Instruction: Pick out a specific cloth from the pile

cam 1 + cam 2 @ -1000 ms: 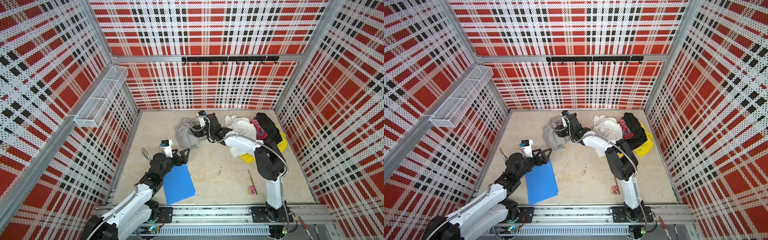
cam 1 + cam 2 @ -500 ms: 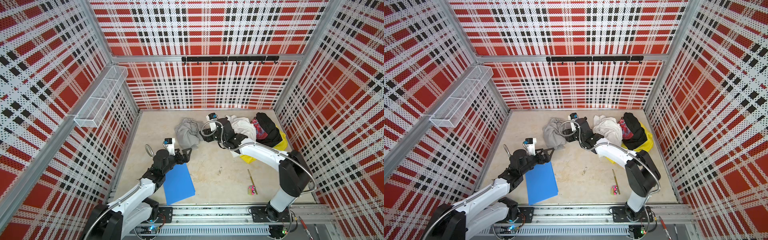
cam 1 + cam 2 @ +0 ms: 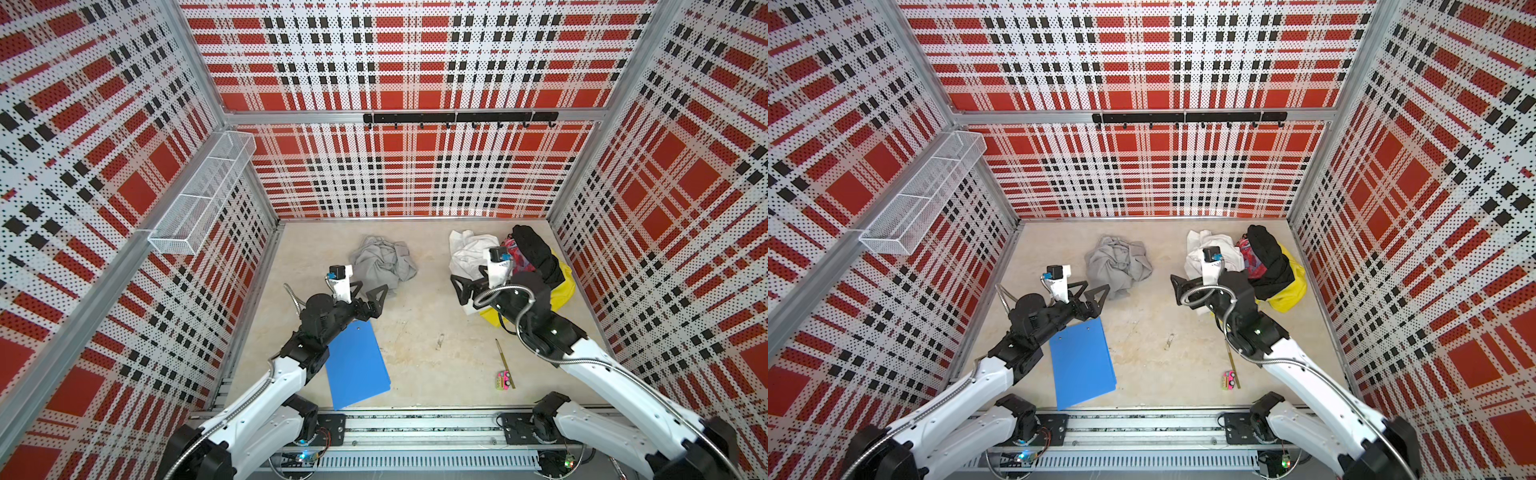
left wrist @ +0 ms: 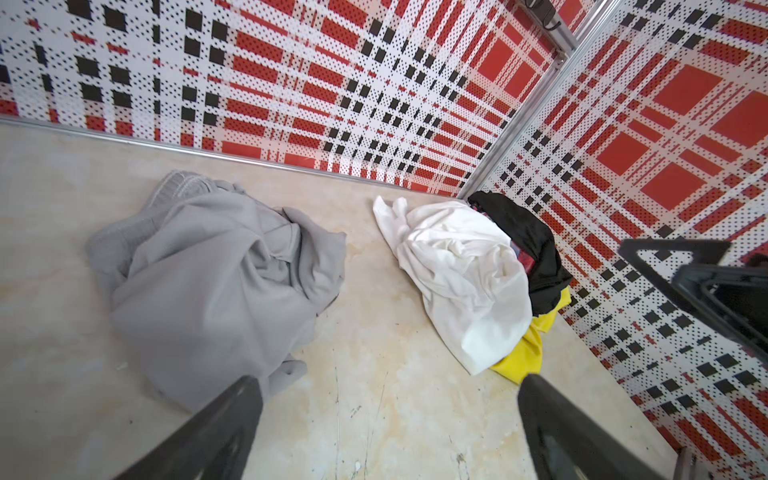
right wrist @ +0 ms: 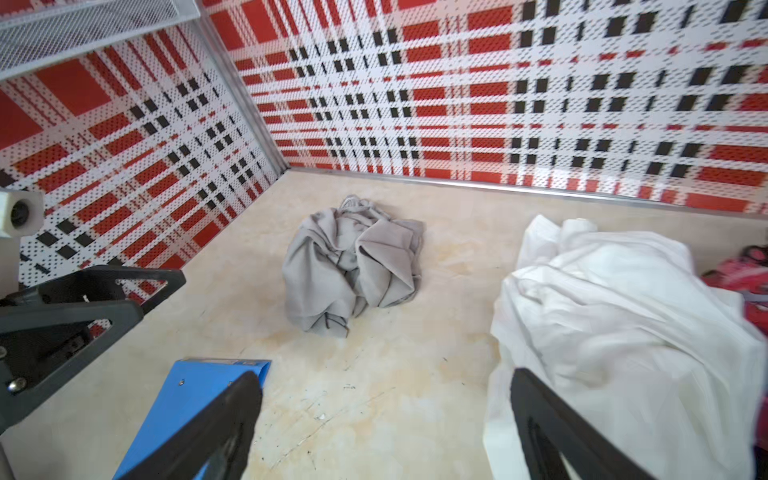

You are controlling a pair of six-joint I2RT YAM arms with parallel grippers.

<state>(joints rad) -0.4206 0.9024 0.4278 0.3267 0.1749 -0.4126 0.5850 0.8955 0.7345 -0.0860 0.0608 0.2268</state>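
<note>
Cloth [image 3: 383, 266] x1 grey, pile [image 3: 471, 249] x1 apart

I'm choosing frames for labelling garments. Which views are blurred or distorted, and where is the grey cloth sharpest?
Left wrist view: grey cloth crisp, folds readable; only the near jaws soft. Right wrist view: smeared blur, worst on the white cloth and wall. Both top views: sharp, evenly lit, no glare, but wall lines bow from the wide lens.

High overhead in both top views, looking down across the whole surface [image 3: 428, 316]. Low and close from each wrist, toward back wall [image 4: 291, 83], sharing cloth [image 4: 216, 282] and pile [image 4: 465, 282].
</note>
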